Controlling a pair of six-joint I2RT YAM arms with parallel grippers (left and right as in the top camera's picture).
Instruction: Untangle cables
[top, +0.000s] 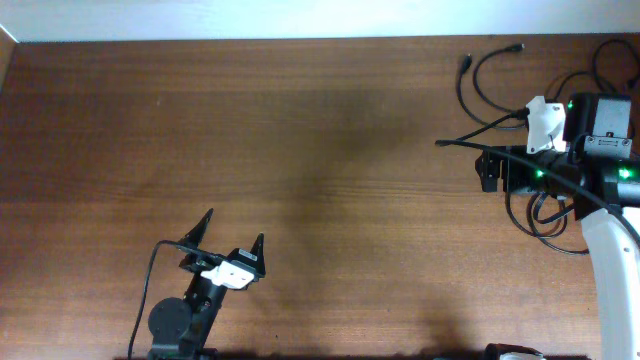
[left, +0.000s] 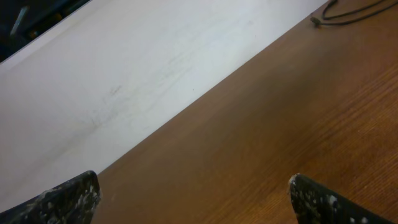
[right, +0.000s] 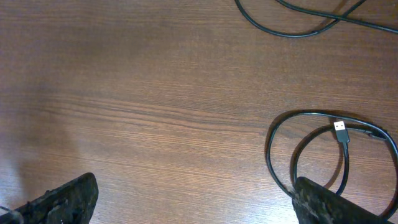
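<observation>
Left gripper (top: 235, 226) sits at 7 o'clock in the overhead view, fingers spread wide, holding and touching nothing, with bare table (top: 300, 150) below. Its wrist view shows a white border (left: 124, 81) at 10 o'clock and one cable end (left: 317, 20) at 1 o'clock.

Right gripper (right: 193, 196) sits at 3 o'clock overhead, fingers wide apart, empty. The cables (top: 466, 62) lie at 2–3 o'clock, well apart from the left gripper.

In the right wrist view we count at least three strands:
- two crossing strands at 1 o'clock
- loop (right: 269, 152) with USB plug (right: 339, 129) at 4 o'clock; it passes by one finger, contact unclear

The right arm (top: 610, 260) covers part of the pile, so we can't tell the total count.
</observation>
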